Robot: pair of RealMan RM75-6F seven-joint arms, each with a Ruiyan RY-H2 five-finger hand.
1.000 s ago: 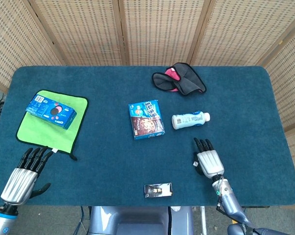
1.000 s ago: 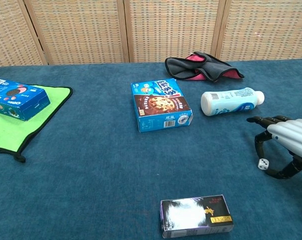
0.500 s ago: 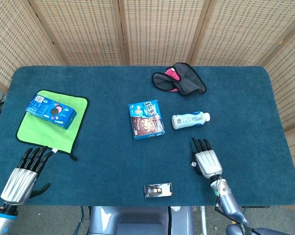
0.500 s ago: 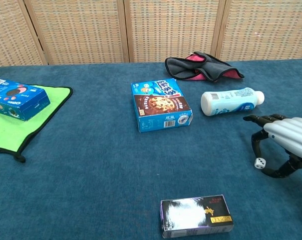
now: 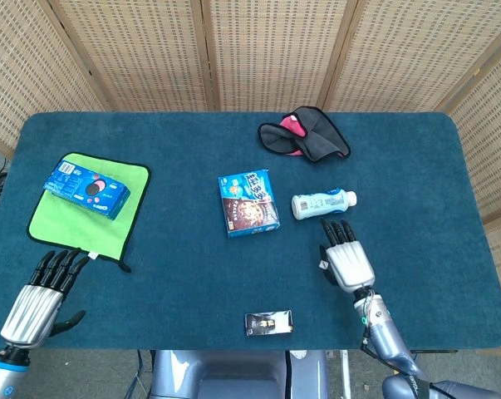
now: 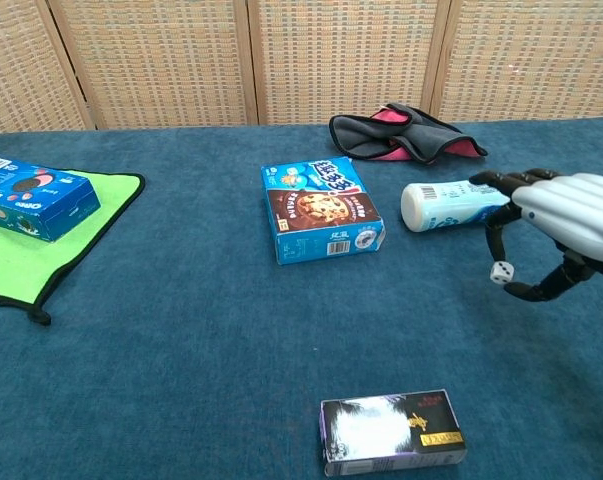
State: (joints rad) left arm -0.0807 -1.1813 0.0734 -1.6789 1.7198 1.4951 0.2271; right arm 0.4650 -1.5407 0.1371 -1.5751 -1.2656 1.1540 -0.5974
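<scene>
My right hand (image 6: 566, 218) hovers above the table, just in front of a lying white milk bottle (image 6: 459, 203). It pinches a small white die (image 6: 501, 272) between thumb and a fingertip, while the other fingers stay spread. The head view shows the same right hand (image 5: 347, 259) below the bottle (image 5: 323, 203), with the die (image 5: 323, 266) a pale speck at its left edge. My left hand (image 5: 41, 296) hovers at the table's front left corner, holding nothing, with its fingertips just short of a green cloth (image 5: 76, 223).
A blue cookie box (image 6: 322, 209) lies mid-table. A small dark box (image 6: 391, 431) sits near the front edge. A grey and pink cloth (image 6: 406, 138) is at the back. A blue Oreo box (image 5: 86, 189) rests on the green cloth.
My right hand has risen and moved forward toward the bottle, carrying the die off the table surface. The left hand has not moved.
</scene>
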